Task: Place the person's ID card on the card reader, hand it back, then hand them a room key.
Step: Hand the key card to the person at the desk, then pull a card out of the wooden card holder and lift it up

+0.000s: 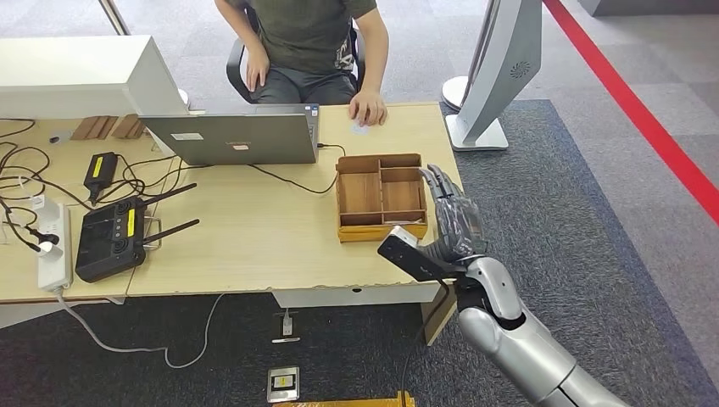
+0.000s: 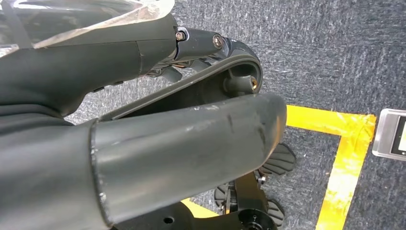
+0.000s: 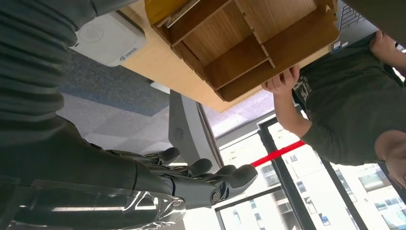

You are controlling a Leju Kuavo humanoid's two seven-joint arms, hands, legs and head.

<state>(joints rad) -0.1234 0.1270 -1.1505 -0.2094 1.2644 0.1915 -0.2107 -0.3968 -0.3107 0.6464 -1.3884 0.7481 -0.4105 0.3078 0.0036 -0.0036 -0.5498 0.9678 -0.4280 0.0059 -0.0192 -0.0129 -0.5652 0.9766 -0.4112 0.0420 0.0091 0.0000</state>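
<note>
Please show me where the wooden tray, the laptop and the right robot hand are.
wooden tray [image 1: 360, 193], head view, floor of its large left compartment.
laptop [image 1: 246, 140], head view, back of its lid.
right robot hand [image 1: 454, 222], head view, back of the hand.

A pale wooden counter [image 1: 254, 246] carries an open laptop [image 1: 233, 136], a wooden compartment tray [image 1: 380, 197] near its right end, a white card reader [image 1: 409, 236] near the tray's front, a black controller [image 1: 110, 239], a power strip [image 1: 52, 246] and tangled cables [image 1: 25, 170].
</note>
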